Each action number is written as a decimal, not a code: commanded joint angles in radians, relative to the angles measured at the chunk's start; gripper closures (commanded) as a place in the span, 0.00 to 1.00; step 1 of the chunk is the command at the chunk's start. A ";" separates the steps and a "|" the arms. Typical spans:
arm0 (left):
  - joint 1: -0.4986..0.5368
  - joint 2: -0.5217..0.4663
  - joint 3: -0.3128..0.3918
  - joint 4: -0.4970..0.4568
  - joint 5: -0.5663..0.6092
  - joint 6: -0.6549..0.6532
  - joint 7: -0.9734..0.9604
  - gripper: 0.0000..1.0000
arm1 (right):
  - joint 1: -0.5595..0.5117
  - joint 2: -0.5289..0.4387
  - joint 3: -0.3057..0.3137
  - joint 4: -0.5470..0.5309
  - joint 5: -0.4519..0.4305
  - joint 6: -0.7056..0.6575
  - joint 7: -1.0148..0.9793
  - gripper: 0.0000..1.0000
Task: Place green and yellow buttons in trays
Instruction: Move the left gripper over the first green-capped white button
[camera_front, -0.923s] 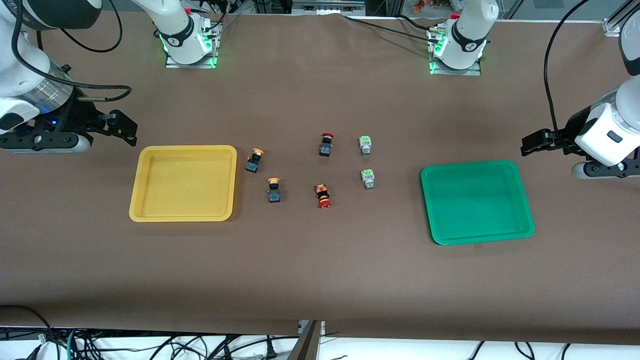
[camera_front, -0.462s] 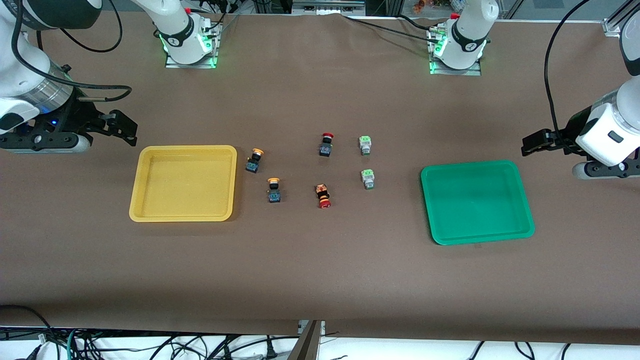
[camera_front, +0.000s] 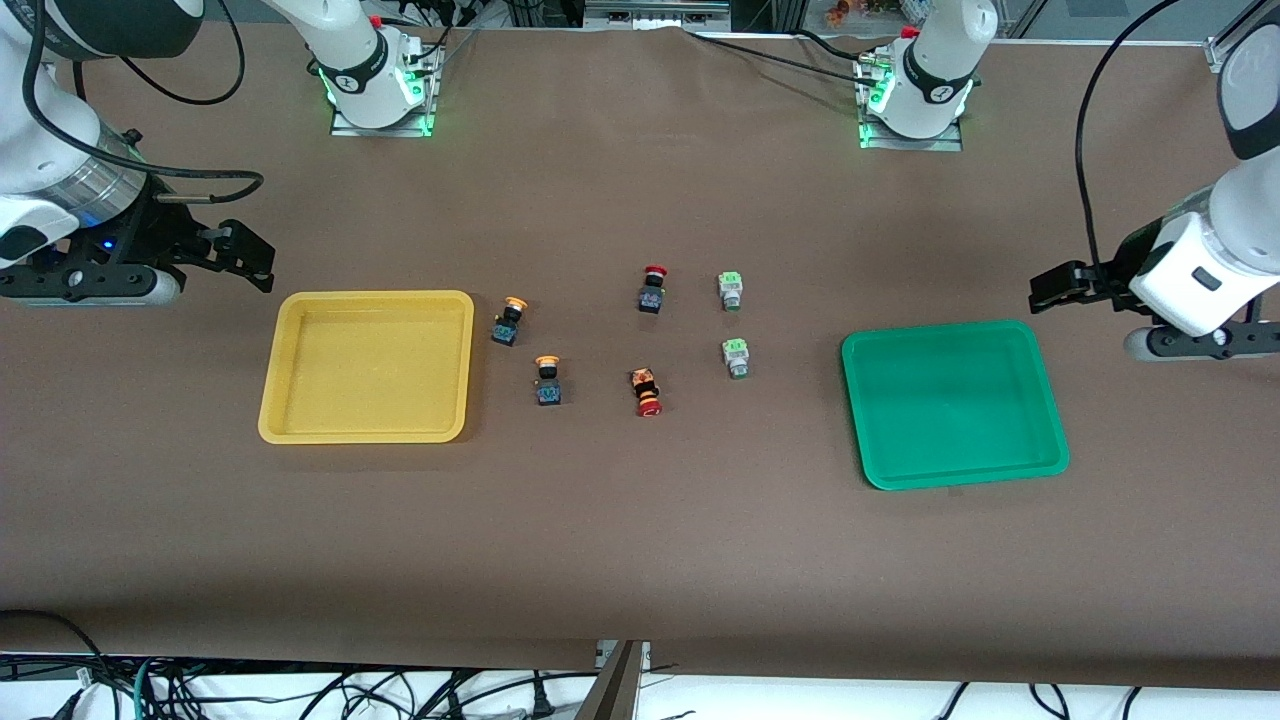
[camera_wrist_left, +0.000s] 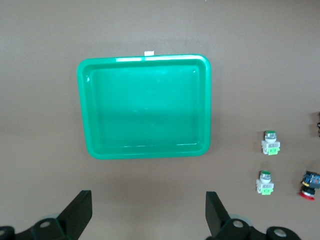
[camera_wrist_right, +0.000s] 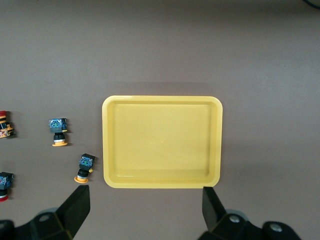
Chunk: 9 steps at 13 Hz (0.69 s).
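Two yellow-capped buttons (camera_front: 509, 321) (camera_front: 547, 379) lie beside the yellow tray (camera_front: 370, 296). Two green-capped buttons (camera_front: 731, 290) (camera_front: 736, 357) lie nearer the green tray (camera_front: 940, 327). Both trays hold nothing. My left gripper (camera_front: 1050, 290) hangs open over bare table at the left arm's end, just off the green tray (camera_wrist_left: 145, 58); its wrist view shows the green buttons (camera_wrist_left: 270, 142) (camera_wrist_left: 265, 182). My right gripper (camera_front: 245, 262) hangs open at the right arm's end, just off the yellow tray (camera_wrist_right: 162, 99), with the yellow buttons (camera_wrist_right: 58, 132) (camera_wrist_right: 85, 167) in its wrist view.
Two red-capped black switches (camera_front: 652, 288) (camera_front: 647, 391) lie between the yellow and green buttons. The arm bases (camera_front: 380, 95) (camera_front: 915, 100) stand on the brown cloth. Cables hang below the table's front edge.
My left gripper has shifted a little toward the table's middle. The right arm and all the buttons have stayed where they were.
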 joint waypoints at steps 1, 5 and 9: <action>-0.048 0.003 -0.020 -0.053 -0.016 0.070 -0.062 0.00 | -0.007 0.004 0.004 0.022 0.017 -0.016 0.010 0.01; -0.071 0.062 -0.135 -0.137 -0.016 0.263 -0.216 0.00 | -0.007 0.004 0.004 0.022 0.017 -0.015 0.012 0.00; -0.127 0.190 -0.199 -0.189 -0.008 0.450 -0.404 0.00 | -0.007 0.004 0.004 0.022 0.017 -0.012 0.015 0.00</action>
